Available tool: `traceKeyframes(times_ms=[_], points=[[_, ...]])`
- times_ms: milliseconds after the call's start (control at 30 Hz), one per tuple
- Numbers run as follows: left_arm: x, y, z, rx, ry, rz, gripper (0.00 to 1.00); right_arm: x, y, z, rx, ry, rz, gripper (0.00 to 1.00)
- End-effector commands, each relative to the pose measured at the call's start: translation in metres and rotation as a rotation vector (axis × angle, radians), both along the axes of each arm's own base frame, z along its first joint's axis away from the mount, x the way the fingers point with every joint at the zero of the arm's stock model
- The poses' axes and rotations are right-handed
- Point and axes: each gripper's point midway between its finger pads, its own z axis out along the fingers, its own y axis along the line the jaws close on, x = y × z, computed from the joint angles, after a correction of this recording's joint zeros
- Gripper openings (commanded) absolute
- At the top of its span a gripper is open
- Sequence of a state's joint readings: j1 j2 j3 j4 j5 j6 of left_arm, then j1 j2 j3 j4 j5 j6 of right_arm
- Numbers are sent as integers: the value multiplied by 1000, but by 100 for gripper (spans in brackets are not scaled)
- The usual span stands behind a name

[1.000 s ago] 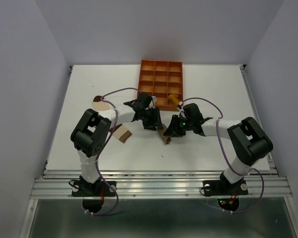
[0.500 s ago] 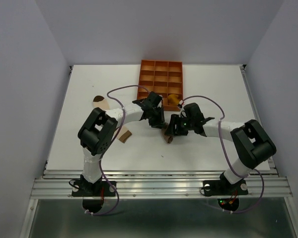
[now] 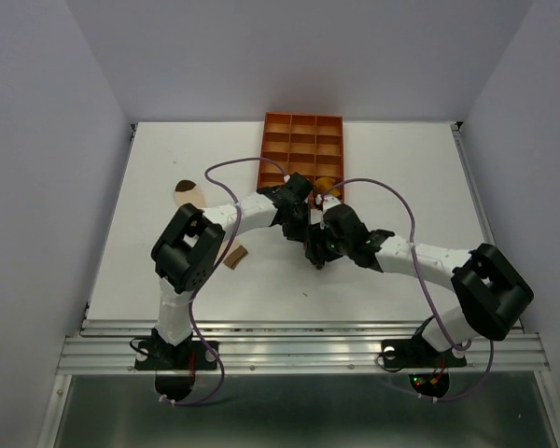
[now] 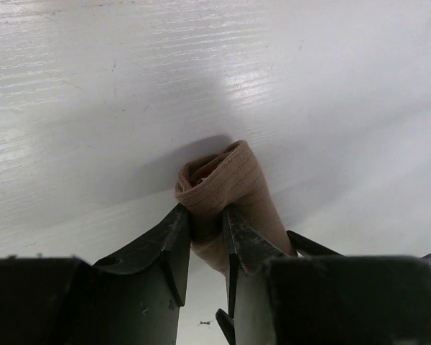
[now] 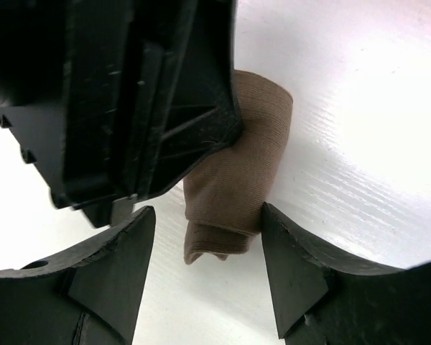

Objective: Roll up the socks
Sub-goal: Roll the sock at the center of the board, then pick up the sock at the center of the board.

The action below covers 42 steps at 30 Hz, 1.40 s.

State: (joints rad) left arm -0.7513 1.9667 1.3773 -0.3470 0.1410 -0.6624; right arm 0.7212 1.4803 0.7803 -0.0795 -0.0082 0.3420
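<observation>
Left claw (image 4: pixel 207 219) clenched on the rolled taupe-brown fabric sock (image 4: pixel 230 183), mid-worktop (image 3: pixel 401 168), at 6 o'clock of the orange gridded tray (image 3: pixel 303 140). Right claw (image 5: pixel 205 223) released, straddling it. Risk: a slipping pinch lets the roll unwind.

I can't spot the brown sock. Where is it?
The sock is mid-table in the top view, just below the tray, pinched by the left gripper, the right gripper open around it.
</observation>
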Motion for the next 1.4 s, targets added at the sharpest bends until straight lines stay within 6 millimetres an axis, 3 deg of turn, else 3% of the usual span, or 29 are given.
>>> traceKeyframes(times_ms=[0,333,600,867,1167,1367], points=[[-15,25,-29,154,62,-9,22,23,-1,29,-77,-193,-44,65],[-14,23,-25,157,67,-18,22,34,-5,41,-229,-337,-91,65],[-13,25,-23,171,67,-19,22,23,23,42,-211,-363,28,65],[-17,20,-18,137,80,-34,22,31,31,37,-185,-395,8,65],[-20,15,-17,112,95,-45,22,30,34,6,-184,-337,-14,64],[-23,18,-20,117,105,-40,22,18,22,-19,-201,-265,-52,61]])
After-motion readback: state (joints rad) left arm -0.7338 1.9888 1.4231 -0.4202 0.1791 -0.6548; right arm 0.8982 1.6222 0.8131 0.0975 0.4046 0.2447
